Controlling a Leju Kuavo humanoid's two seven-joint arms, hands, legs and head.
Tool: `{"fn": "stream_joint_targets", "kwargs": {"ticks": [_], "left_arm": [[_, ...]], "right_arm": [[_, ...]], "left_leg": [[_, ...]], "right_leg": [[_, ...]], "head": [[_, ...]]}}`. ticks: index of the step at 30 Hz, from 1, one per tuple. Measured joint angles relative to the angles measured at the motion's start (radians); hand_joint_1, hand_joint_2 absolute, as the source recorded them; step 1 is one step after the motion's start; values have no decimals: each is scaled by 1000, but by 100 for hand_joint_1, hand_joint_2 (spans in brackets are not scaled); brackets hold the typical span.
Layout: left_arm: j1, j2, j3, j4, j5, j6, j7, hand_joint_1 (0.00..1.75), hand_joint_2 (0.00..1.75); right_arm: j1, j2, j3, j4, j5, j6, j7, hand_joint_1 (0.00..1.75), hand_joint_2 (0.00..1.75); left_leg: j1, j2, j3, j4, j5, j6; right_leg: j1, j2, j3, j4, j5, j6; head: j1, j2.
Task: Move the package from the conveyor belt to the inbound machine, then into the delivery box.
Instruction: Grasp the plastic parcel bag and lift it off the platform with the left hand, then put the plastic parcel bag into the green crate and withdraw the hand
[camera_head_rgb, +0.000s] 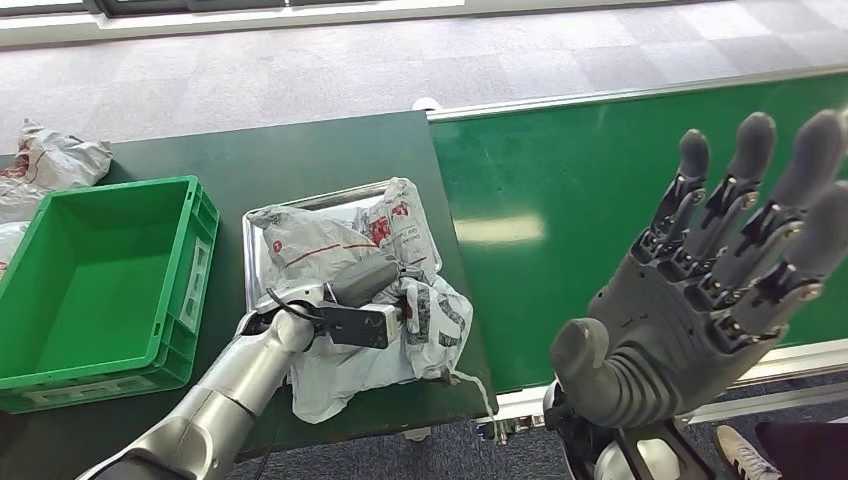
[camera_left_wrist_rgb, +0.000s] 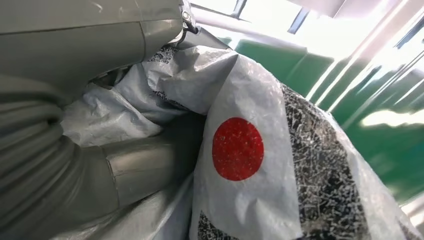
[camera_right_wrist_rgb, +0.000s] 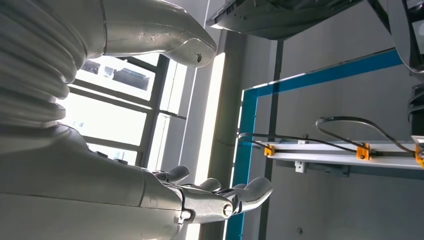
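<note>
Left hand (camera_head_rgb: 385, 290), head view: resting on the grey-and-white package (camera_head_rgb: 330, 245), fingers and thumb closed around its crumpled plastic. Package lies on the silver tray of the inbound machine (camera_head_rgb: 254, 225), its lower part spilling over the tray's near edge onto the dark green bench (camera_head_rgb: 300, 150). Right hand (camera_head_rgb: 700, 290): raised close to the camera, palm up, fingers spread and apart, holding nothing, above the green conveyor belt (camera_head_rgb: 560, 170). Green delivery box (camera_head_rgb: 190, 260): just beside the tray, on the left hand's side. Further grey bags (camera_head_rgb: 55, 155): at the far corner beyond the box. A person's shoe (camera_head_rgb: 745, 450) on the floor below the right hand.

Left wrist view: left hand (camera_left_wrist_rgb: 95, 165) pressed into the package (camera_left_wrist_rgb: 250, 100), thumb against the plastic; a red dot (camera_left_wrist_rgb: 238, 148) and black-printed patches on the film. Green conveyor belt (camera_left_wrist_rgb: 390, 145) behind.

Right wrist view: right hand (camera_right_wrist_rgb: 125, 190) with fingertips (camera_right_wrist_rgb: 255, 190) extended and apart, nothing between them and the thumb; windows (camera_right_wrist_rgb: 120, 120) and a blue-edged frame (camera_right_wrist_rgb: 250, 130) beyond.
</note>
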Motion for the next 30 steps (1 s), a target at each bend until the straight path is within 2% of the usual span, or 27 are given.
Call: {"fn": "stream_joint_targets", "kwargs": {"ticks": [3,6,9,12,15,20,23,26,28,30], "left_arm": [[34,24,20,-141,282,-7,-6,175,175],[45,32,93,-235,425,63,5,175,175],[48,34,210,-309,455,232,27,175,175],[49,37,314,-370,462,305,36,175,175],[54,39,373,-410,454,350,34,175,175],[64,44,475,-488,394,587,30,175,175],[63,61,543,-524,251,796,40,175,175],[56,78,616,-531,-45,990,66,175,175],[38,77,691,-532,-324,1026,87,175,175],[10,78,780,-522,-593,1030,155,175,175]], "right_arm": [[9,0,0,2,3,-20,0,0,175],[19,0,0,4,6,-49,0,0,175],[27,-1,0,7,8,-77,0,0,175],[28,-4,0,12,8,-93,0,0,175],[28,-5,0,16,9,-97,0,0,175],[27,-7,0,24,18,-99,0,0,175],[27,-7,0,31,24,-91,0,0,175],[27,-7,0,38,29,-76,0,0,175],[27,-7,0,41,33,-68,0,0,175],[30,-7,0,43,40,-65,0,0,175]], "left_leg": [[0,-1,-1,0,0,0],[0,0,-1,0,0,0],[1,1,-1,0,0,0],[1,0,0,0,1,-1],[1,-1,-1,0,2,-1],[1,0,-1,0,2,-1],[1,0,-1,0,2,-1],[2,-1,-1,-1,2,-1],[2,-1,-1,-1,2,-1],[2,1,0,0,2,-1]], "right_leg": [[0,0,-1,0,0,0],[0,0,-1,0,0,0],[0,1,-1,0,0,0],[1,0,-1,0,0,0],[1,-2,0,0,0,0],[1,0,-1,0,0,0],[1,0,-1,0,0,-1],[2,-1,-1,1,0,-1],[2,-1,-1,0,0,-1],[2,0,-1,0,0,-1]], "head": [[0,0],[0,0],[0,0],[0,0],[0,0],[0,0],[0,0],[0,0],[0,0],[0,0]]}}
